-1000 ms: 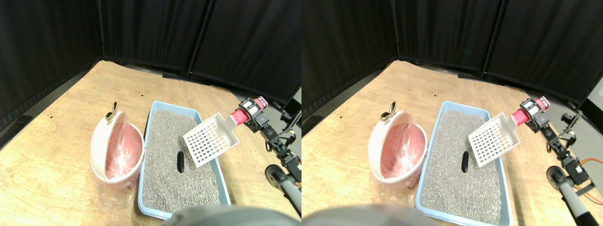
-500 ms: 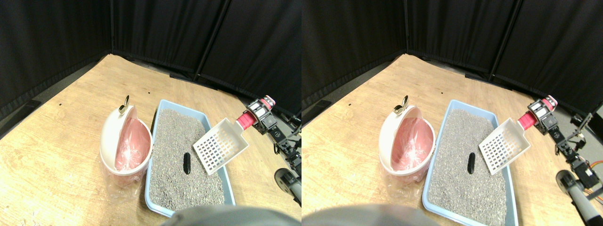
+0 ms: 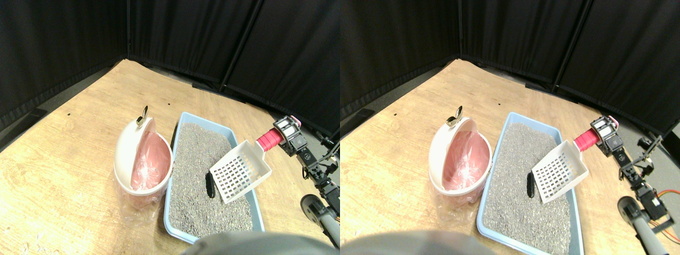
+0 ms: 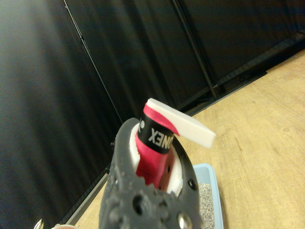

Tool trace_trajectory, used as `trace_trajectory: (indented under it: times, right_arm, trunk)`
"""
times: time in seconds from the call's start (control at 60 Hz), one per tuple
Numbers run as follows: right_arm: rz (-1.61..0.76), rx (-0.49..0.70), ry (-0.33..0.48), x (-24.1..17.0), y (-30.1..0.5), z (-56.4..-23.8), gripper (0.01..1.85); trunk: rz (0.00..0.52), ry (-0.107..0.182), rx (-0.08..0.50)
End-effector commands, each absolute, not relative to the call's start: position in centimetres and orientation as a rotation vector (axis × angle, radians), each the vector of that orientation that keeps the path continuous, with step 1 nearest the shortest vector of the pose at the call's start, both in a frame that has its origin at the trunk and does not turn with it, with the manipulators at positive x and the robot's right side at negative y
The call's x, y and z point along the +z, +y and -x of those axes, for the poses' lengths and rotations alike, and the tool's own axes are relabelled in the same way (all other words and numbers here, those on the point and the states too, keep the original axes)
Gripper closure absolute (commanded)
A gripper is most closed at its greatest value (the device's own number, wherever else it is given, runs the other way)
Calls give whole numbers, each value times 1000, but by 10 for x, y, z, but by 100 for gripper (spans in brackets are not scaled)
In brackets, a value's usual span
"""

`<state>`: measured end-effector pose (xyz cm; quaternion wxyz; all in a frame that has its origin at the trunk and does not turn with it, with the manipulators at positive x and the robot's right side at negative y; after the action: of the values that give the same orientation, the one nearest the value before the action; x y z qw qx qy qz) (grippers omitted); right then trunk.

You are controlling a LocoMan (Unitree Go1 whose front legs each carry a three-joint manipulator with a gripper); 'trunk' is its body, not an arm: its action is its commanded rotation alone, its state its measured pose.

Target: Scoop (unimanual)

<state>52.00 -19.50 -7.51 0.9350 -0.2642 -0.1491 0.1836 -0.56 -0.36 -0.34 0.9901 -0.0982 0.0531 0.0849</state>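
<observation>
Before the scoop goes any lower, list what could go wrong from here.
1. The white slotted scoop hangs tilted right beside the dark lump in the litter; its edge may shove the lump aside rather than get under it.
2. The scoop sits near the right wall of the blue litter tray; a sideways sweep could catch that rim.
3. The bin with the pink liner stands against the tray's other side; on the carry across, litter may spill onto the wooden floor.

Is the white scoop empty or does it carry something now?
Empty. Every slot of the white scoop shows clear, and the dark lump lies on the litter beside its front edge.
</observation>
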Motion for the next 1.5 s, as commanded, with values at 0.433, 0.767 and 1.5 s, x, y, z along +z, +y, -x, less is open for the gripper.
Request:
trace_trajectory:
  times: [0.433,0.767,1.5]
  right_arm:
    - [705,334,-417,-46,-195,-513,180]
    - [754,448,-411,-61,-183,-501,180]
    - [660,525,-214,-115,-133,-492,180]
  trunk:
    - [206,130,162]
    - [199,141,139]
    - [242,173,185]
